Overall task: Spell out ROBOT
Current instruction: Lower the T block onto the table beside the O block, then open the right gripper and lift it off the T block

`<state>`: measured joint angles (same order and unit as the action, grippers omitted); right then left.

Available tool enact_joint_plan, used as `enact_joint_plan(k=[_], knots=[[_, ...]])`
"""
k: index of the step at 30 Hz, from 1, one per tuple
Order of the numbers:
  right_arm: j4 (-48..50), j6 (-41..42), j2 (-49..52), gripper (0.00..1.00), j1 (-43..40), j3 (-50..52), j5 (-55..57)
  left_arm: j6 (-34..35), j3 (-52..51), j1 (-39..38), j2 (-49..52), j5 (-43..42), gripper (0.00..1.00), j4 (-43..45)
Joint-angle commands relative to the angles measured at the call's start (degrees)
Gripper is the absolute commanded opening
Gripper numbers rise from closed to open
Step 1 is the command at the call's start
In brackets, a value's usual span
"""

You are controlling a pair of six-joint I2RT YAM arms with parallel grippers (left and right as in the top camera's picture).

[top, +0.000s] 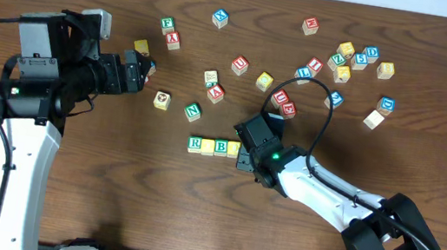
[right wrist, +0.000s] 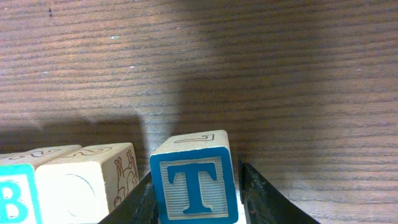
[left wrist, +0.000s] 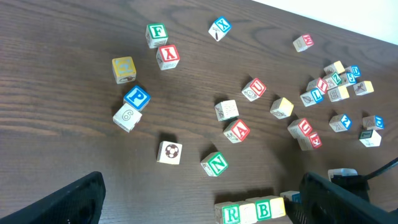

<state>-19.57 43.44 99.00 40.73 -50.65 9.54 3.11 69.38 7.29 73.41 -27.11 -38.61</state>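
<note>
Four wooden cubes stand in a row on the table: green R (top: 195,144), a yellow-faced cube (top: 207,146), green B (top: 220,147) and a second yellow-faced cube (top: 233,149). My right gripper (top: 248,152) sits at the row's right end and covers the blue T from overhead. In the right wrist view the T cube (right wrist: 196,186) stands on the table just right of the yellow cube (right wrist: 87,177). The jaws straddle it, and a slim gap shows beside the right finger (right wrist: 264,199). My left gripper (left wrist: 199,205) hangs open and empty, well left of the row (left wrist: 263,210).
Loose cubes lie scattered behind the row: a green N (top: 193,112), a football-picture cube (top: 161,100), a green F (top: 167,23), red-lettered ones (top: 215,93) and a dense cluster at the back right (top: 347,59). The right arm's cable loops above its wrist (top: 327,104).
</note>
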Motion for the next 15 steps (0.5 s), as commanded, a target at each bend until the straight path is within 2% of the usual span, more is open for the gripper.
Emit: enact_joint_plan(k=[1,15], knots=[[0.1,0.7,0.7,0.35,0.2,0.2,1.9,-0.5,1.4,0.2,0.0,-0.7,0.98,0.0],[-3.0,0.0,0.7,0.33,0.2,-2.1,1.9,-0.5,1.4,0.2,0.0,-0.7,0.98,0.0]])
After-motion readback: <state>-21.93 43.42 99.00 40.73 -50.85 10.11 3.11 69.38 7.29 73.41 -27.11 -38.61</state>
